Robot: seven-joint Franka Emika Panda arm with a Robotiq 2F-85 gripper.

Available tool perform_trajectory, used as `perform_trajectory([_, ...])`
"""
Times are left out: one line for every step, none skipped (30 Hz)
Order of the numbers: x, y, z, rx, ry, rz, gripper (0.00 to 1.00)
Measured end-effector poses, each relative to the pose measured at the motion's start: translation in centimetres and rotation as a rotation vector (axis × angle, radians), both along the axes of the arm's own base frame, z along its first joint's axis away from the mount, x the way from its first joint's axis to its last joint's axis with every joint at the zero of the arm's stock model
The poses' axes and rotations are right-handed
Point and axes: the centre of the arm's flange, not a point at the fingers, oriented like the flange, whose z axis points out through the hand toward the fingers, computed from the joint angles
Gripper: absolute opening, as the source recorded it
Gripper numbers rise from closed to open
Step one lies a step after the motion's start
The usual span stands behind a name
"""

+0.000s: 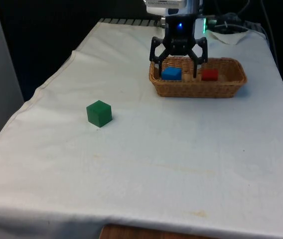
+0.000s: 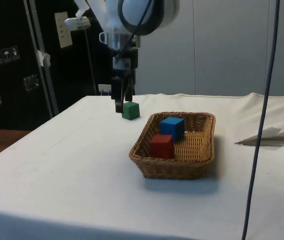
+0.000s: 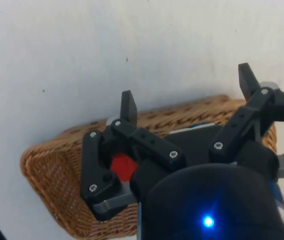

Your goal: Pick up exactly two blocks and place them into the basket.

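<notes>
- White-clothed surface (image 1: 146,164) under black curtains.
- End effector (image 1: 179,62) hangs spread and empty just in front of the basket (image 1: 197,91).
- Blue block (image 1: 171,73) and red block (image 1: 210,74) lie inside.
- Green block (image 1: 99,113) sits well apart; best left untouched, lifting straight clear.

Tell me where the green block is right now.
The green block sits on the white cloth at the front view's left, apart from the basket, which holds the blue block and red block.

From my screen, the worktop (image 1: 146,164) lay under a white cloth (image 2: 57,165), its wooden edge (image 1: 146,232) showing at the near side. Black curtains (image 1: 47,30) hung behind. Dark cabinets (image 2: 12,60) and pale wall panels (image 2: 232,45) stood alongside.
</notes>
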Motion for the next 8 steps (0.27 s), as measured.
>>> perform_trajectory([0.2,0.1,-0.1,-0.005,0.001,0.001,1.00])
perform_trajectory([0.6,0.3,-0.4,-0.016,0.001,0.004,1.00])
perform_trajectory([0.8,0.5,-0.5,-0.021,0.001,0.006,1.00])
perform_trajectory([1.0,0.5,-0.6,-0.026,0.000,0.009,1.00])
perform_trajectory([1.2,0.7,-0.6,-0.030,-0.001,0.010,1.00])
perform_trajectory([1.3,0.9,-0.7,-0.033,-0.001,0.013,1.00])
perform_trajectory([1.5,1.0,-0.7,-0.036,-0.003,0.016,1.00])
perform_trajectory([1.5,1.0,-0.7,-0.036,-0.003,0.016,1.00])
